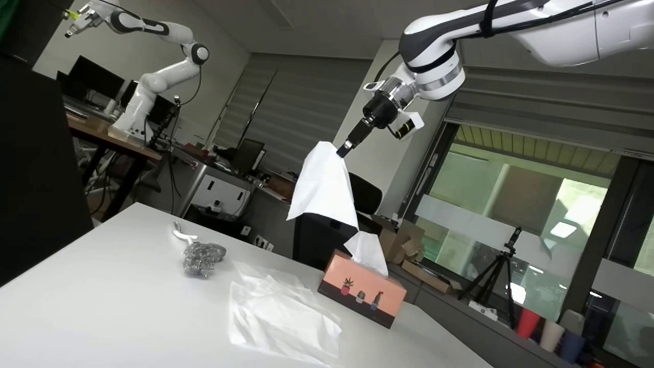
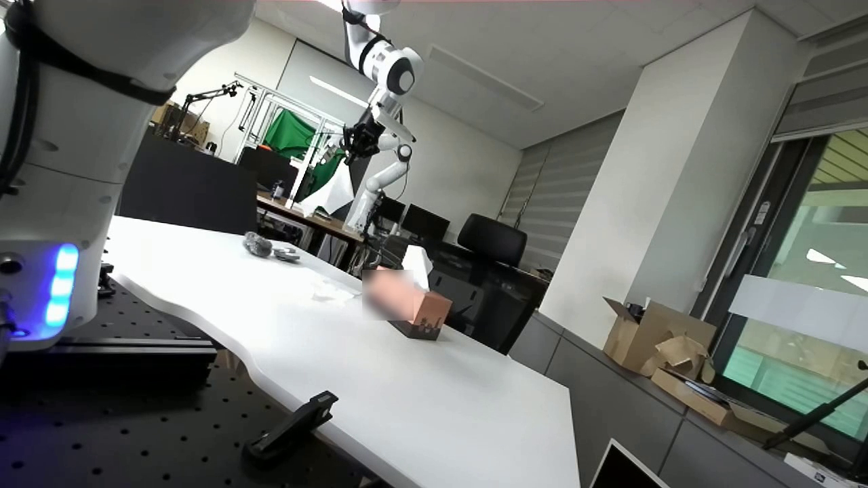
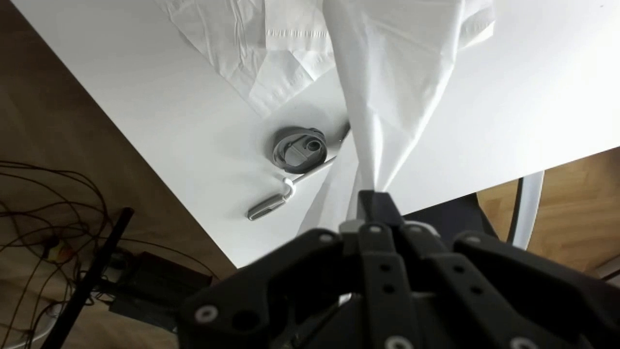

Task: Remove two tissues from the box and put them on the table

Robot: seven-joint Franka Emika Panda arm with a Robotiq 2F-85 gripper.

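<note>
The tissue box [image 1: 364, 294] is salmon-pink with a dark base and plant pictures. It stands on the white table and also shows, partly blurred, in an exterior view [image 2: 431, 310]. A white tissue [image 1: 369, 253] sticks up from its top. My gripper [image 1: 344, 150] is high above the table, shut on a tissue [image 1: 324, 181] that hangs down. In the wrist view the closed fingertips [image 3: 377, 201] pinch that tissue's gathered end [image 3: 397, 82]. A crumpled white tissue [image 1: 281, 314] lies on the table beside the box; I cannot tell whether it is more than one.
A crumpled silvery-grey item [image 1: 203, 258] lies on the table beyond the flat tissue. In the wrist view a round grey lid [image 3: 300, 151] and a grey piece with a white hook [image 3: 266, 207] lie near the table edge. A black chair [image 2: 493, 238] stands behind the table.
</note>
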